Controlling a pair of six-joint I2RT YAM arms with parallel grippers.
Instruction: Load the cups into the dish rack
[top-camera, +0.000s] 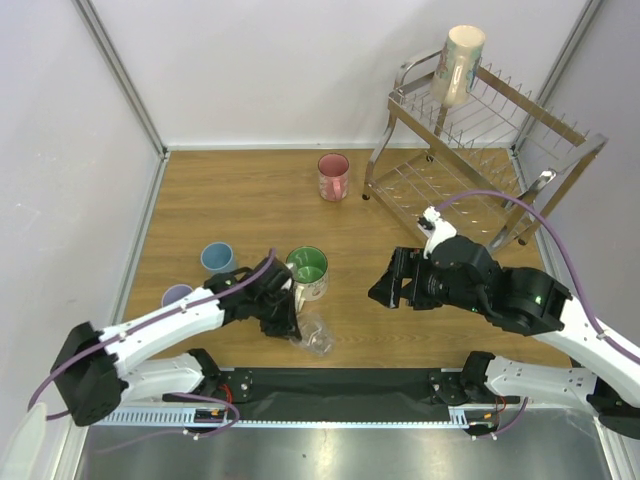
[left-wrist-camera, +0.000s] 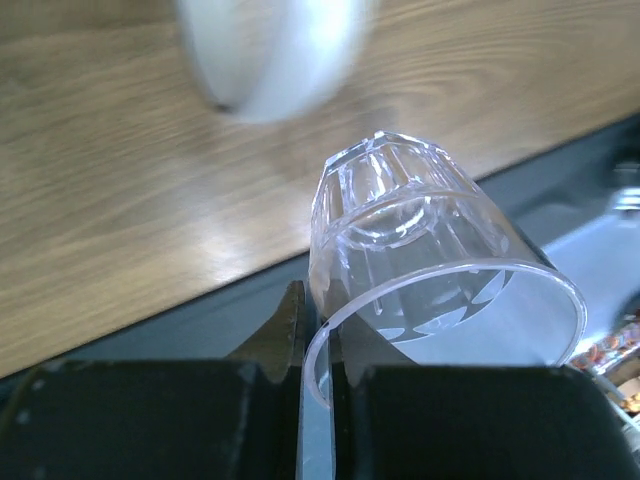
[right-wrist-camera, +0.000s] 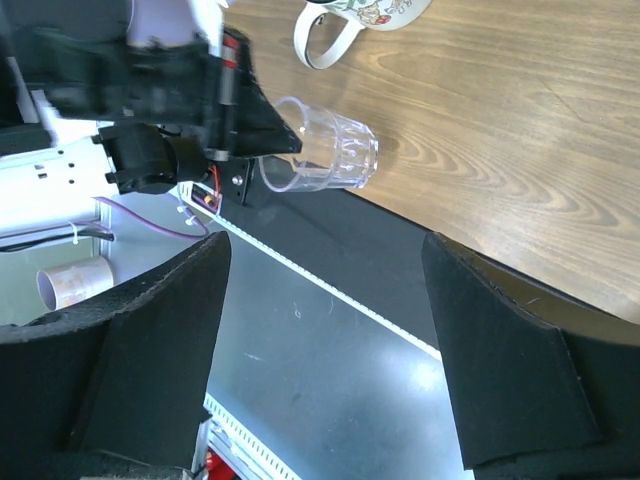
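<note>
The clear glass lies on its side near the table's front edge. My left gripper is shut on its rim; the left wrist view shows the glass with its rim wall pinched in the gripper. The right gripper hovers open and empty right of it; in the right wrist view the right gripper faces the glass. The white mug with green inside stands just behind. The light-blue tumbler and lavender tumbler stand left. The pink mug stands far centre. The beige mug sits on the dish rack.
A black mat and a metal strip run along the near edge between the arm bases. White walls close the left, back and right sides. The dish rack fills the far right corner.
</note>
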